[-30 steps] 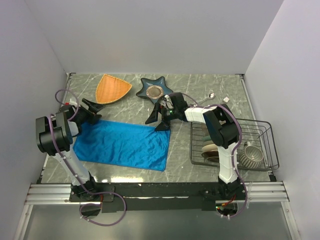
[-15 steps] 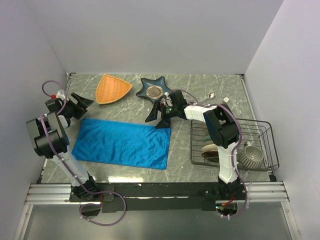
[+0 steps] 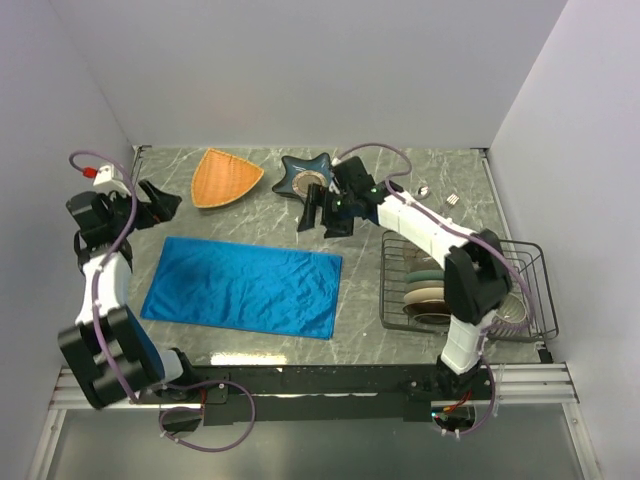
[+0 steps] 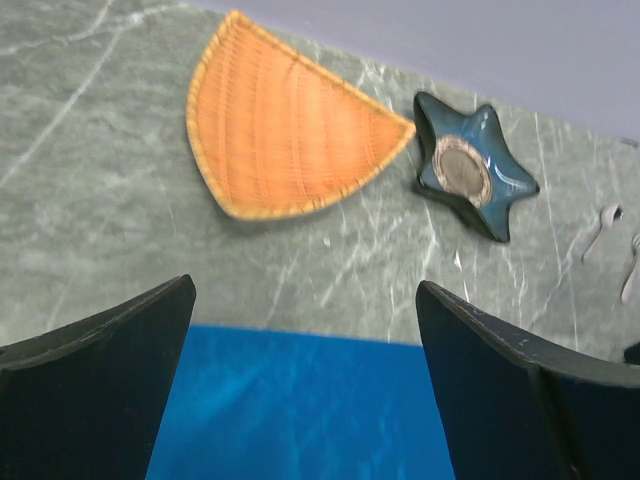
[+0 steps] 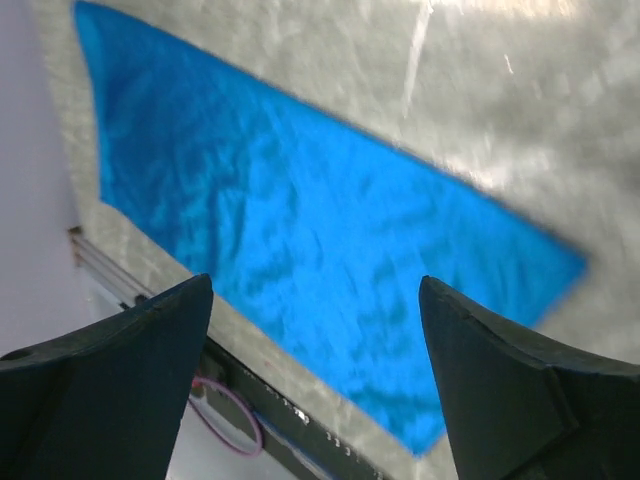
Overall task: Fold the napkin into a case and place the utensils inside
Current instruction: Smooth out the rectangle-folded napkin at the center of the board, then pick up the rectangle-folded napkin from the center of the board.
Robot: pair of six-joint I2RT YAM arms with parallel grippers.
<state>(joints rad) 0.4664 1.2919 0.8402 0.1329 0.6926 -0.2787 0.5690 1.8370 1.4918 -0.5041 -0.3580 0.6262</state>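
Right claw (image 3: pixel 322 217) hangs open and empty. The napkin (image 3: pixel 245 287) lies flat just below it on the near side, its long axis running off leftward to the left claw (image 3: pixel 163 203), also open, above the other far corner. Spoon (image 3: pixel 424 188) and fork (image 3: pixel 452 199) lie well to the right claw's right, so that arm looks nearer them.

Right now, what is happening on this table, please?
Two robot arms are working on a blue napkin, which lies flat on the table as a wide rectangle. Neither arm holds it: the left gripper and the right gripper both hover open and empty near its far corners. The spoon and fork lie untouched at the far right.
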